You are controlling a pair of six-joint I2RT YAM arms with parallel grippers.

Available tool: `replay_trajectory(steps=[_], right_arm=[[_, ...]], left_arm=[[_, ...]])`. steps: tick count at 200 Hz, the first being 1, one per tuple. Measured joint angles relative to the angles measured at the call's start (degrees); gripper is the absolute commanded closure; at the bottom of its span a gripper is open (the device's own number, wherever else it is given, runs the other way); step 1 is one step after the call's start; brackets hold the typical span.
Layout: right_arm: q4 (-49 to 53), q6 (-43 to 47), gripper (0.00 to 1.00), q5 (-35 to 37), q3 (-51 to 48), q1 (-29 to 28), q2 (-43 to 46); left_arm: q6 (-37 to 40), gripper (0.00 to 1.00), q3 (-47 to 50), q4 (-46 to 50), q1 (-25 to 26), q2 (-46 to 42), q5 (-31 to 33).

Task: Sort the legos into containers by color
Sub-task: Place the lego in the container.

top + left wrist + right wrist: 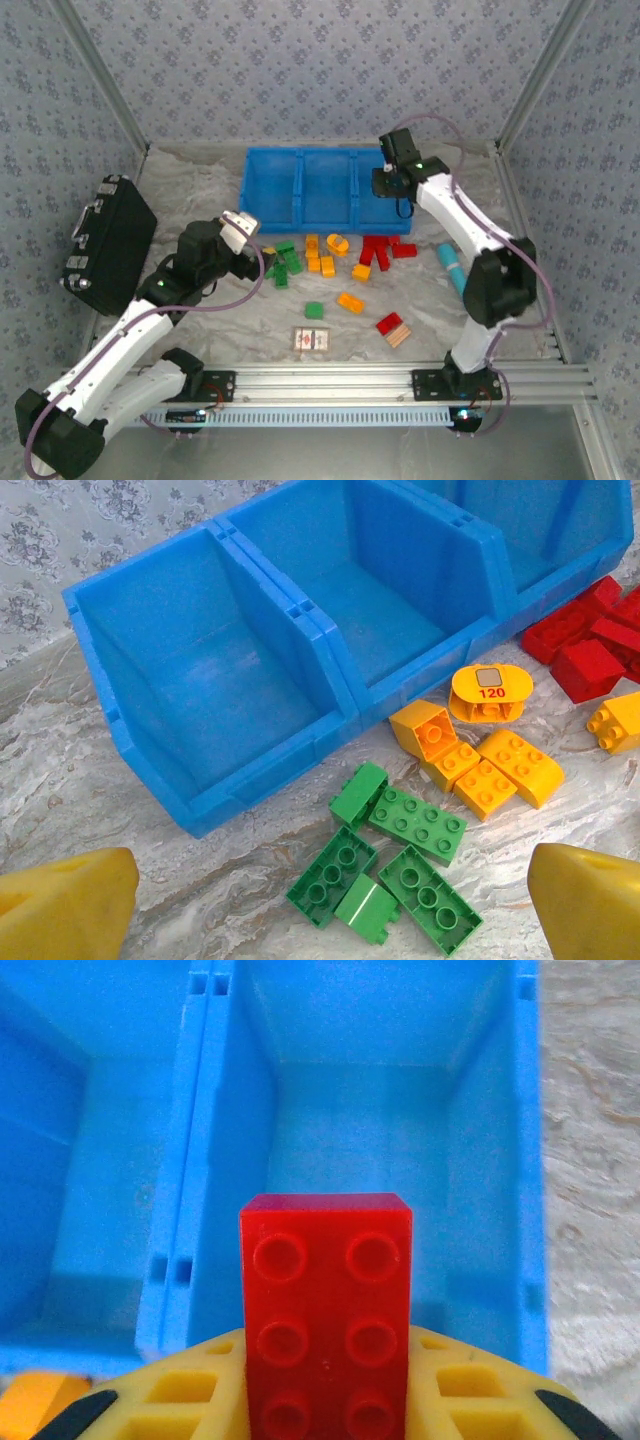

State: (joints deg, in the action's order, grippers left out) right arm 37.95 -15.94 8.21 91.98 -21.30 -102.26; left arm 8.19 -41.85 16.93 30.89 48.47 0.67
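My right gripper point(389, 187) is opening to release a red brick point(325, 1310), which stands studs-up between the yellow fingers point(180, 1400) over the right-hand bin point(370, 1120) of the blue tray point(300, 190). My left gripper point(330, 865) hangs open and empty over the green bricks point(415, 822), its yellow fingertips point(70, 905) wide apart. Seen from above, it point(242, 230) sits just left of the green pile point(285, 262). Orange-yellow bricks point(322, 255) and red bricks point(380, 250) lie in front of the tray. All three bins look empty.
Loose bricks lie nearer the arms: a green one point(314, 310), an orange one point(350, 301) and a red one point(389, 323) beside a tan block point(399, 336). A printed card point(312, 340) lies in front. A black case point(108, 245) stands left, a teal object point(450, 265) right.
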Motion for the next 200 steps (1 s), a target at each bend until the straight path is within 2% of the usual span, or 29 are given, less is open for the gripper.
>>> replay_trajectory(steps=[42, 58, 78, 116, 150, 200], right_arm=[[0.1, 0.8, 0.60, -0.1, 6.3, 1.1, -13.2], [0.1, 0.8, 0.54, -0.1, 7.6, 1.3, -16.2], [0.0, 0.9, 0.46, -0.1, 8.7, 1.4, -17.9], [0.5, 1.6, 0.47, -0.1, 9.5, 1.1, -17.4], [0.8, 2.5, 0.44, 0.2, 5.8, 0.8, -11.6], [0.1, 1.3, 0.41, 1.0, -12.1, -1.1, 11.3]], left_arm=[[0.4, 0.00, 0.0, 0.0, 0.0, -1.5, 0.0], [0.5, 0.00, 0.0, 0.0, 0.0, -2.1, 0.0], [0.8, 0.00, 0.0, -0.1, 0.0, -2.3, 0.2], [1.0, 0.00, 0.0, -0.2, 0.0, -1.9, 0.2], [1.3, 0.00, 0.1, -0.3, 0.0, -1.1, 0.2], [2.1, 0.00, 0.1, -0.4, 0.0, -1.1, 1.2]])
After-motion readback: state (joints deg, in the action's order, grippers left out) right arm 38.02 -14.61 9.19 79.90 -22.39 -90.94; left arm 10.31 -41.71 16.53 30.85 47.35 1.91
